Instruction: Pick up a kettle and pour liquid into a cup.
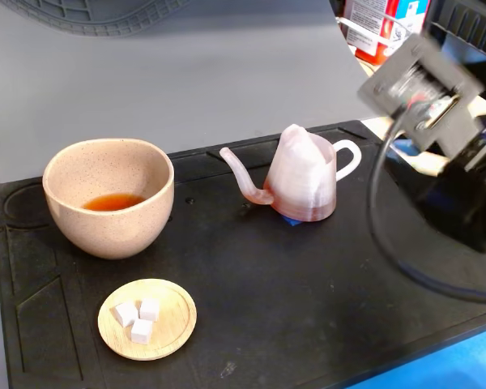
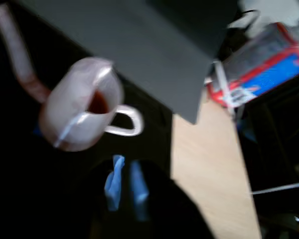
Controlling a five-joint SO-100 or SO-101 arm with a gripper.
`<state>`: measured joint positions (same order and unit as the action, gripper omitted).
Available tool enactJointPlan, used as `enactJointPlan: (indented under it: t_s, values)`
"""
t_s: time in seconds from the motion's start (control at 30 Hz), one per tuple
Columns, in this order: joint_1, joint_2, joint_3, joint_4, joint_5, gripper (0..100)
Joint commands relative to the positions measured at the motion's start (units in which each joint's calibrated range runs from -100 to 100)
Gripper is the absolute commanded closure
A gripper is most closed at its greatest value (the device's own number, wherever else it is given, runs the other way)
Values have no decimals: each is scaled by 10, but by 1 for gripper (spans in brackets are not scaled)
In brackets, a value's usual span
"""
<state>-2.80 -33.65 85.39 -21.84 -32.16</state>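
**Arm beside the kettle, nothing in its grip**

From where I stand, the kettle (image 1: pixel 303 174) sits upright on a dark mat (image 1: pixel 308 308) covering the counter, slightly right of centre in the fixed view. It is pale pink and ridged, with a thin curved spout (image 1: pixel 241 174) pointing left toward the cup and a white loop handle (image 1: pixel 348 158) facing right toward the arm. The cup (image 1: pixel 109 207), rounded and speckled beige, stands well apart to the left and already holds a shallow pool of amber liquid (image 1: pixel 112 202). In front of the cup lies a small wooden dish (image 1: pixel 147 319) with three white cubes (image 1: pixel 138 318).

The arm (image 1: pixel 437 121) enters from the right edge, blurred, and is not touching the kettle. In the wrist view the gripper (image 2: pixel 124 186) shows as two blue-tipped fingers close side by side with a thin gap, holding nothing, just below the kettle's handle (image 2: pixel 127 122). The picture is too blurred to say for certain how far they stand parted. A dark reddish trace shows inside the kettle's open top (image 2: pixel 97 103).

With liquid in the cup and the kettle standing free, I cannot tell whether a pour is already over or a further one is coming. If another is due, the gripper must line up with the handle, clamp it, lift without tilting, then carry the spout over the cup's rim.
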Motion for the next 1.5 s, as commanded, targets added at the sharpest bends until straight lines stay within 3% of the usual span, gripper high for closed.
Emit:
enactJointPlan:
  t_s: [0.0, 0.17, 0.4, 0.83, 1.13, 1.47]
  values:
    - [-6, -109, 32, -3, -8, 99]
    - [-38, -257, 91, -2, -78, 99]
    - [-38, -326, 91, -1, -155, 99]
    - [18, -490, 146, 11, -160, 99]
    - [21, -640, 145, 291, -190, 99]
    - [15, -656, 144, 643, -202, 99]
